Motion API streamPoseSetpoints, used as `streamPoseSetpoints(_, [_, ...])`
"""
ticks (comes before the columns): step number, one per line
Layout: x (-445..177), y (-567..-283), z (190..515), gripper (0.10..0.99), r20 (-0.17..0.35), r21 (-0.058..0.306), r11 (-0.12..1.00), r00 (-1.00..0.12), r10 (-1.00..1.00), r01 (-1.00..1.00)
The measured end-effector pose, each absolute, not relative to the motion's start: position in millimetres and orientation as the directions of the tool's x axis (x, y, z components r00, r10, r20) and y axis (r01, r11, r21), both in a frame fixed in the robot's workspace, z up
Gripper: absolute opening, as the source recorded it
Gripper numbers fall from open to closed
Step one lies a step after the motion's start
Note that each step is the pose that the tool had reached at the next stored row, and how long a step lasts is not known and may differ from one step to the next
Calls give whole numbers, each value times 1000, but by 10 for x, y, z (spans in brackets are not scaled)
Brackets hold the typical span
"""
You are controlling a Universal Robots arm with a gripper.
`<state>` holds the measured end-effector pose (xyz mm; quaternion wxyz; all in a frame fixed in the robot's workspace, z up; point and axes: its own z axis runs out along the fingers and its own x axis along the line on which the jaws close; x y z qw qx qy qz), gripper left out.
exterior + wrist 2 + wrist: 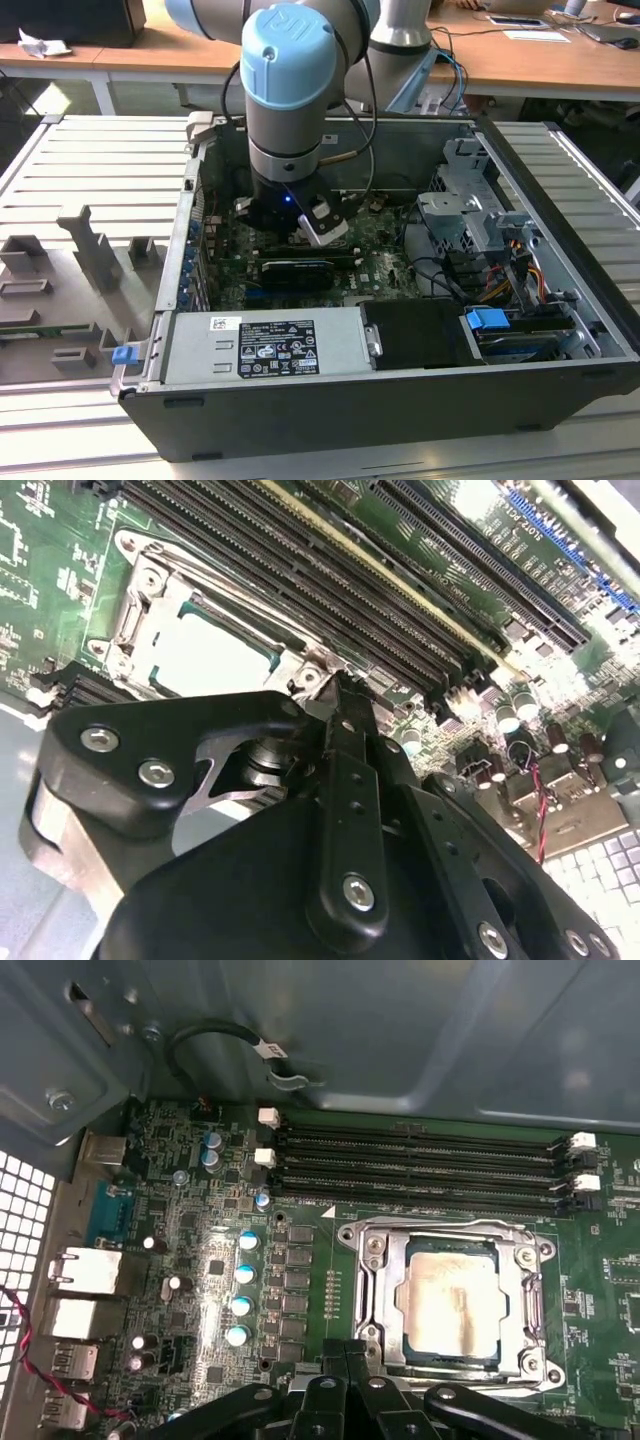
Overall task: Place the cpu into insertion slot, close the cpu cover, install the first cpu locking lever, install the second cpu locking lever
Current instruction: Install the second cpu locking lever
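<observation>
cpu [447, 1300] seated in insertion slot [372, 1260], cpu cover [528, 1305] down; fingers [345, 720] pressed together just beside it.

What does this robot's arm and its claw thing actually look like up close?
The arm is a thick silver-grey tube whose joint wears a round light-blue cap bearing a raised emblem. Black cables loop beside it, and a small blue light glows below its wrist. The gripper is matte black: flat linkage bars fastened with shiny silver screws, narrowing to slim black fingers.

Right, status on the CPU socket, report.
Gripper low beside socket, fingers together, empty. Silvery square cpu seated in metal-rimmed insertion slot; silvery frame cpu cover down. Nothing obstructing.
</observation>
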<state>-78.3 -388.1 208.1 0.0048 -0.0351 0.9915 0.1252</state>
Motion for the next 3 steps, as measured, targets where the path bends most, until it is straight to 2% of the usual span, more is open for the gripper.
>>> streamPoseSetpoints(3, [-785,-3881,2129,106,-20,248,966,-997,-68,-71])
